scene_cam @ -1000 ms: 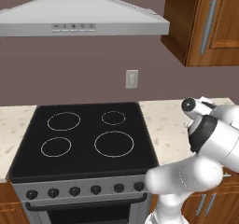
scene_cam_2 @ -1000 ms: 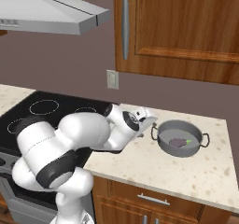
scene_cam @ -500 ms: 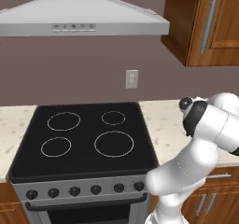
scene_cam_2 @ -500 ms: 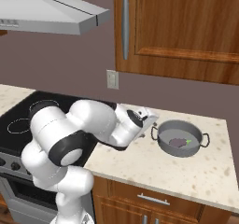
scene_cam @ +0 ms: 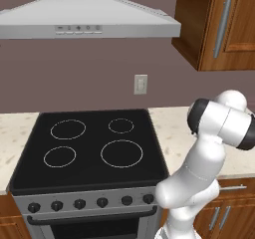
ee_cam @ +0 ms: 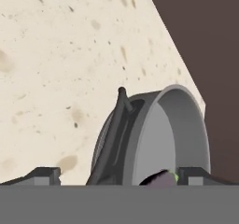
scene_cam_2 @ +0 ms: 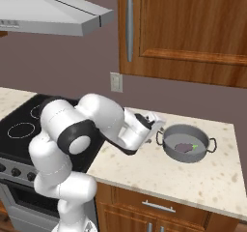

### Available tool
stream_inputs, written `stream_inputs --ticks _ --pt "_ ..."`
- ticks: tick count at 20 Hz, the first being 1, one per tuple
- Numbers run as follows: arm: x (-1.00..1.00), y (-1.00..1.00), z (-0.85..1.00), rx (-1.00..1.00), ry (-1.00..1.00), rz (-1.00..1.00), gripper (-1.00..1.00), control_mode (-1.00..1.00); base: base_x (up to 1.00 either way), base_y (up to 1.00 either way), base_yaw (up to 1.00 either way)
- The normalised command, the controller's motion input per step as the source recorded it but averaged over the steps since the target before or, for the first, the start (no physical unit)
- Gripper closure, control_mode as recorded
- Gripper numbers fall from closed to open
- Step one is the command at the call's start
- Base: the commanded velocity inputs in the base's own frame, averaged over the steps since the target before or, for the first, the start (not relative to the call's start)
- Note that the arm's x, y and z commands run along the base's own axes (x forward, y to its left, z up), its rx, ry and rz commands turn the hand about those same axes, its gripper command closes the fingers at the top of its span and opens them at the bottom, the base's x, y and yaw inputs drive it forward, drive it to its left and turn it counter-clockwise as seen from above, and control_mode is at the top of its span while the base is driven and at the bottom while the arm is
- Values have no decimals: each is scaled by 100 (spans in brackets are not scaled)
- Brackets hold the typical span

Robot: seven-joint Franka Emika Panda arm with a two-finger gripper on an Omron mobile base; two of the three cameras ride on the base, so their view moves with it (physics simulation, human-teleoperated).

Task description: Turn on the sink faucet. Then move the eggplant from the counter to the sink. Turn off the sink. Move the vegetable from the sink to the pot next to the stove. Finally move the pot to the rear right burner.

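While the eggplant (scene_cam_2: 184,148) lies in the pot (scene_cam_2: 170,149), fingers (ee_cam: 116,176) spread wide, empty, beside its near handle (ee_cam: 122,107).

Speckled counter (scene_cam_2: 159,175) bearing grey pot (scene_cam_2: 170,139)

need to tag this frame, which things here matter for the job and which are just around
For the job:
pot
eggplant inside the pot
stove, rear right burner
gripper, open beside the pot

Just around:
range hood
wall outlet
cabinet
counter

Eggplant (scene_cam_2: 184,148) in pot (scene_cam_2: 170,148), right of the stove (scene_cam_2: 29,124).
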Motion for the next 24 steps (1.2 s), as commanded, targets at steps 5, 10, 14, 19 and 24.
stream_inputs --ticks 5,10,14,19,24 --pt "10 -11 -21 0 0 0 -100 -100 0 0 0" --pt "11 -15 -22 0 0 0 -100 -100 0 0 0" --pt "10 -17 -22 0 0 0 -100 -100 0 0 0" --pt "6 -16 -17 0 0 0 -100 -100 0 0 0" --pt "8 -12 -16 0 0 0 -100 -100 0 0 0"
